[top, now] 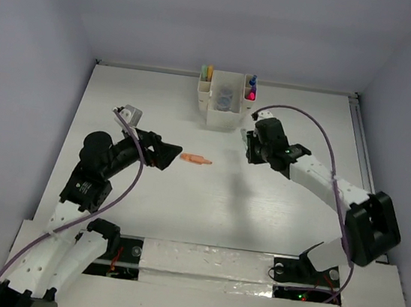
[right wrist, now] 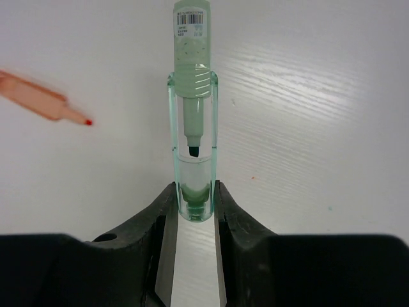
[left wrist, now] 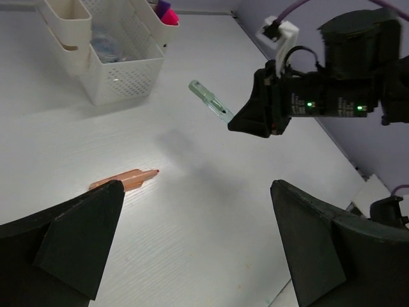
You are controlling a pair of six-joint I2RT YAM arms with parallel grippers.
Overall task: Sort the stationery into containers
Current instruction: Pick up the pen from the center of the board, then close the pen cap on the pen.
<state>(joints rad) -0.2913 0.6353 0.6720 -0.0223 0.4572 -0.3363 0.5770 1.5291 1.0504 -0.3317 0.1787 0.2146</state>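
Two markers lie outside the organizer (top: 222, 119); the rest looks sorted.
Right tool (right wrist: 193, 195) is pinched narrow on the clear cap end of the mint marker (right wrist: 192, 96), which is held off the table (top: 257, 221) just in front of the organizer's right corner. Left tool (left wrist: 197, 192) gapes wide, holding nothing, near the orange marker (top: 196, 159), which lies on the table further in front of the organizer. Coloured markers (top: 251, 90) already stand in its side compartments, and roundish items (top: 224, 97) sit in the middle one.

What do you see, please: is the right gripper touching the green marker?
Touching. The right wrist view shows the right gripper clamped on both sides of the green marker.
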